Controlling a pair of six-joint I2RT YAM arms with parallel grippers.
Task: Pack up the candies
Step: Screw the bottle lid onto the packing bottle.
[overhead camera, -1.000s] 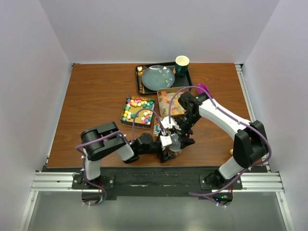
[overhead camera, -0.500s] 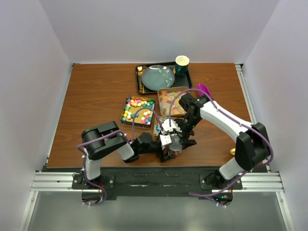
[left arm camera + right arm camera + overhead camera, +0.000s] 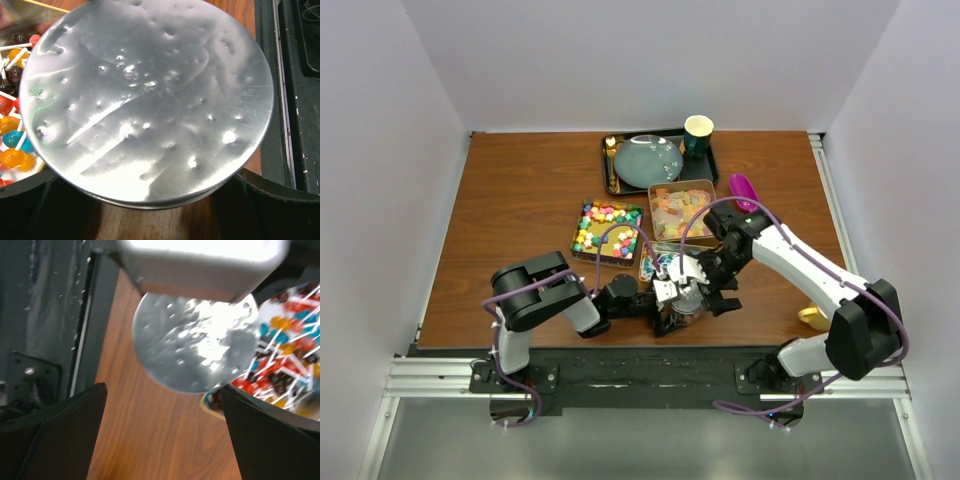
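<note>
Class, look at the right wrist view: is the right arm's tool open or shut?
The right tool is open: its dark fingers stand far apart, with wooden table visible between them, gripping nothing.

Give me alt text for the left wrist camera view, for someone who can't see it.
A round, dented silver metal lid fills most of the frame, flanked low down by the left gripper's two dark fingers; whether they grip it is unclear. Colourful candies on white sticks show at the left edge, wooden table at the top right.
</note>
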